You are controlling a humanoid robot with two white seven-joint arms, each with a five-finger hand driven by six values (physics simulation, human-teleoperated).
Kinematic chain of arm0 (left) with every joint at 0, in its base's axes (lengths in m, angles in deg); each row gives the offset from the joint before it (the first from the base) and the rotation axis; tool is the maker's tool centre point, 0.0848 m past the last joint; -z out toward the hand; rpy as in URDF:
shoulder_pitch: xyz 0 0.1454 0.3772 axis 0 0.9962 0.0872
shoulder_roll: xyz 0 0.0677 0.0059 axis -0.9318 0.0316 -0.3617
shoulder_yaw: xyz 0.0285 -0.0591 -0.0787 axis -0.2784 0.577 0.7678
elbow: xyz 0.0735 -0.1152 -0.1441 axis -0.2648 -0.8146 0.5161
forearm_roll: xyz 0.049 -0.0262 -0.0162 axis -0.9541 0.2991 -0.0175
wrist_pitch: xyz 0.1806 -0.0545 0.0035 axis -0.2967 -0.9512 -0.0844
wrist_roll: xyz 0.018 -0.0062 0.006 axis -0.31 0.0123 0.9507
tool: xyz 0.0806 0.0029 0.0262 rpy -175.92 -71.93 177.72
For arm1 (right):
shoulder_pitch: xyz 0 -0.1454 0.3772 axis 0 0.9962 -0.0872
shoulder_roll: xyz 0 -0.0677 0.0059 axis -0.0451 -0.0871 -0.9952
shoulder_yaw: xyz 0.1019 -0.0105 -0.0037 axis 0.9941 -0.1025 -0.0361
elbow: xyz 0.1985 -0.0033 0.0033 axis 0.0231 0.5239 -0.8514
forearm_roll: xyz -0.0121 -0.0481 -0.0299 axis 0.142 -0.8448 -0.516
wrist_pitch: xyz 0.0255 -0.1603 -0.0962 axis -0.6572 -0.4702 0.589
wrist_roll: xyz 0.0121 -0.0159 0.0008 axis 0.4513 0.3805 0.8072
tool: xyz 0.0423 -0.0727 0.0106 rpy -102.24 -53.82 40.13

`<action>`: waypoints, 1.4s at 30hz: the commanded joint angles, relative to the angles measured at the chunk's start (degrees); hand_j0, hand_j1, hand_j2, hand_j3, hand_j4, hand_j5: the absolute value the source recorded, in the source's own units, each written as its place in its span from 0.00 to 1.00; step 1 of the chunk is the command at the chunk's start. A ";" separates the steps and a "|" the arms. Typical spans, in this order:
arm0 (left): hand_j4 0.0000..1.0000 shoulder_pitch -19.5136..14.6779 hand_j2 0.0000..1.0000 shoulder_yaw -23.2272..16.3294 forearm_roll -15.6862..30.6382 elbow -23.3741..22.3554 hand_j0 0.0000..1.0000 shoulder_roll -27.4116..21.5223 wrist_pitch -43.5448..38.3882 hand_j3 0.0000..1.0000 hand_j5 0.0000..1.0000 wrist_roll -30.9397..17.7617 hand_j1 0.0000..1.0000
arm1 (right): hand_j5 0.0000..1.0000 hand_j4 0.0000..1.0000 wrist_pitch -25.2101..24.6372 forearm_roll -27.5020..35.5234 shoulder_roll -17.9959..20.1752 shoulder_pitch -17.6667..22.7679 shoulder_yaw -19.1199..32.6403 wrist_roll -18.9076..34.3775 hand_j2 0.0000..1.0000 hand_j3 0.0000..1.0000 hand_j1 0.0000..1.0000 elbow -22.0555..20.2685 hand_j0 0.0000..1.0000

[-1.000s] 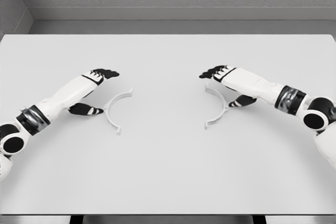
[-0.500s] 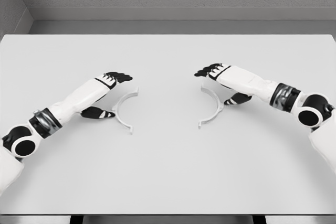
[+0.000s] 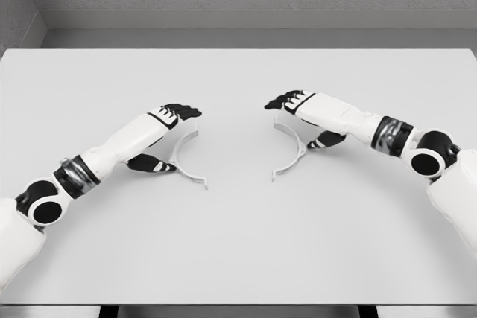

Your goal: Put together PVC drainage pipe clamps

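Head view shows two white half-ring clamp pieces held in the two hands over the white table (image 3: 238,258), their open sides facing each other across a gap near the middle. Left hand (image 3: 165,135) has its dark fingers over the top of the left clamp half (image 3: 182,161) and its thumb low behind the arc, so it looks like a grip. Right hand (image 3: 302,117) does the same on the right clamp half (image 3: 292,156). Both forearms angle in from the lower corners.
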 commanded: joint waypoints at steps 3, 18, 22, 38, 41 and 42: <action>1.00 0.09 1.00 0.02 -0.03 0.53 1.00 0.74 -0.02 1.00 1.00 0.07 1.00 | 1.00 1.00 -0.10 0.37 -0.24 -0.09 -0.55 -0.02 1.00 1.00 1.00 1.07 1.00; 1.00 0.53 1.00 0.81 -1.26 0.71 1.00 2.24 -0.02 1.00 1.00 0.07 1.00 | 1.00 1.00 -0.10 0.02 -1.48 -0.62 -1.16 -0.02 1.00 1.00 1.00 1.07 1.00; 1.00 0.00 1.00 0.81 -1.00 0.27 1.00 -0.05 -0.02 1.00 1.00 0.07 1.00 | 1.00 1.00 -0.10 -0.07 -1.47 -0.53 -1.25 0.06 1.00 1.00 1.00 0.81 1.00; 1.00 -2.02 1.00 0.28 -1.17 -2.81 1.00 0.92 -0.02 1.00 1.00 0.07 1.00 | 1.00 1.00 -0.10 -0.07 -2.71 -1.41 -3.36 0.06 1.00 1.00 1.00 -0.07 1.00; 1.00 -2.02 1.00 0.20 -1.44 -2.81 1.00 1.71 -0.02 1.00 1.00 0.07 1.00 | 1.00 1.00 -0.10 -0.07 -2.88 -1.49 -3.71 0.06 1.00 1.00 1.00 -0.16 1.00; 1.00 -2.02 1.00 0.20 -1.53 -2.81 1.00 2.06 -0.02 1.00 1.00 0.07 1.00 | 1.00 1.00 -0.10 -0.15 -3.76 -1.58 -3.89 0.06 1.00 1.00 1.00 -0.07 1.00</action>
